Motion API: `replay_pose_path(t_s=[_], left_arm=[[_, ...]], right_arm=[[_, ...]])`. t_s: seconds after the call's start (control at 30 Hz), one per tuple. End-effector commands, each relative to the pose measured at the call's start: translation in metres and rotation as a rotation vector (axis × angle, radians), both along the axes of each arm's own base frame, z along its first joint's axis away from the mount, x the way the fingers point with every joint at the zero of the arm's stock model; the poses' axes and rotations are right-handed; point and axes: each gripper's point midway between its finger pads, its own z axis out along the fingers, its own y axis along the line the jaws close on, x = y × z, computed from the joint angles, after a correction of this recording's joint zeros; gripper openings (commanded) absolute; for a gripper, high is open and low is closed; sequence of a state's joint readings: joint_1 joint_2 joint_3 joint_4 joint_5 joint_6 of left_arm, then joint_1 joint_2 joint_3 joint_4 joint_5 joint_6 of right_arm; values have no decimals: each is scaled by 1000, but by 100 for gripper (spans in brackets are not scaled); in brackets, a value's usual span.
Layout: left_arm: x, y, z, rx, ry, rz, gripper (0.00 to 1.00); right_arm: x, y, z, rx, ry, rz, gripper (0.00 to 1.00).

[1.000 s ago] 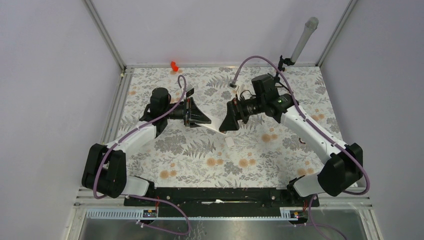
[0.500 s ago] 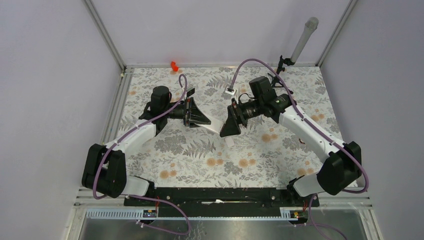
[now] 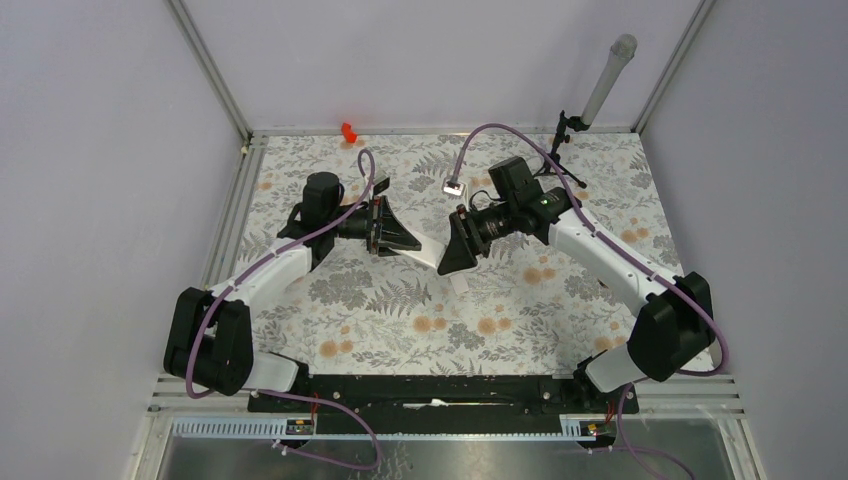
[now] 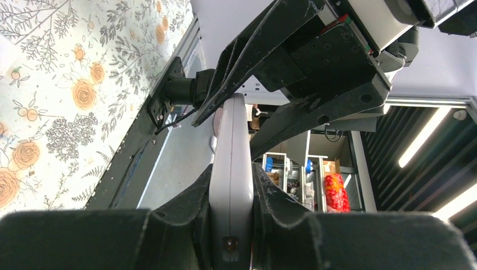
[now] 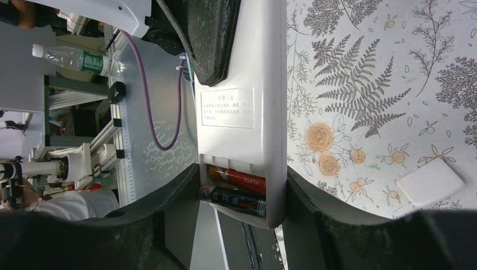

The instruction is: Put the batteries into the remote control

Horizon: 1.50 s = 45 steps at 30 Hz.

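The white remote control [image 3: 428,254] hangs above the middle of the table, held at both ends. My left gripper [image 3: 408,240] is shut on one end; the left wrist view shows the remote's thin edge [image 4: 230,163] clamped between the fingers [image 4: 232,194]. My right gripper [image 3: 448,257] is shut on the other end, its pads against both sides of the remote's back [image 5: 247,84]. There the battery bay is uncovered, and two batteries [image 5: 239,190] lie side by side in it, one showing red and one black.
A small white square plate [image 3: 459,284] lies on the flowered table under the remote, also in the right wrist view [image 5: 430,183]. A bright red plastic piece [image 3: 348,131] sits at the back edge. A grey tube [image 3: 608,80] stands at the back right.
My right arm's wrist and forearm have swung left and its gripper has shifted slightly down-left along the remote. The left arm and the remote have stayed put.
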State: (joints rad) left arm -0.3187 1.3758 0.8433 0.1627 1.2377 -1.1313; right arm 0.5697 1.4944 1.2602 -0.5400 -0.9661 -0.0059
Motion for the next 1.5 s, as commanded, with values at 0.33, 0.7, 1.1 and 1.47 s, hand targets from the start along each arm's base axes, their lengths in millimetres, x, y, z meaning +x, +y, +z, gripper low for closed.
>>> replay_pose_path(t_s=[0.33, 0.7, 1.1, 1.47], left_arm=[[-1, 2, 16, -3, -105, -39, 0], [-1, 3, 16, 0, -106, -35, 0], [0, 3, 21, 0, -112, -25, 0], [7, 2, 20, 15, -121, 9, 0]], right_arm=[[-7, 6, 34, 105, -70, 60, 93], [-9, 6, 31, 113, -64, 63, 73], [-11, 2, 20, 80, -61, 71, 75], [-9, 0, 16, 53, -74, 73, 69]])
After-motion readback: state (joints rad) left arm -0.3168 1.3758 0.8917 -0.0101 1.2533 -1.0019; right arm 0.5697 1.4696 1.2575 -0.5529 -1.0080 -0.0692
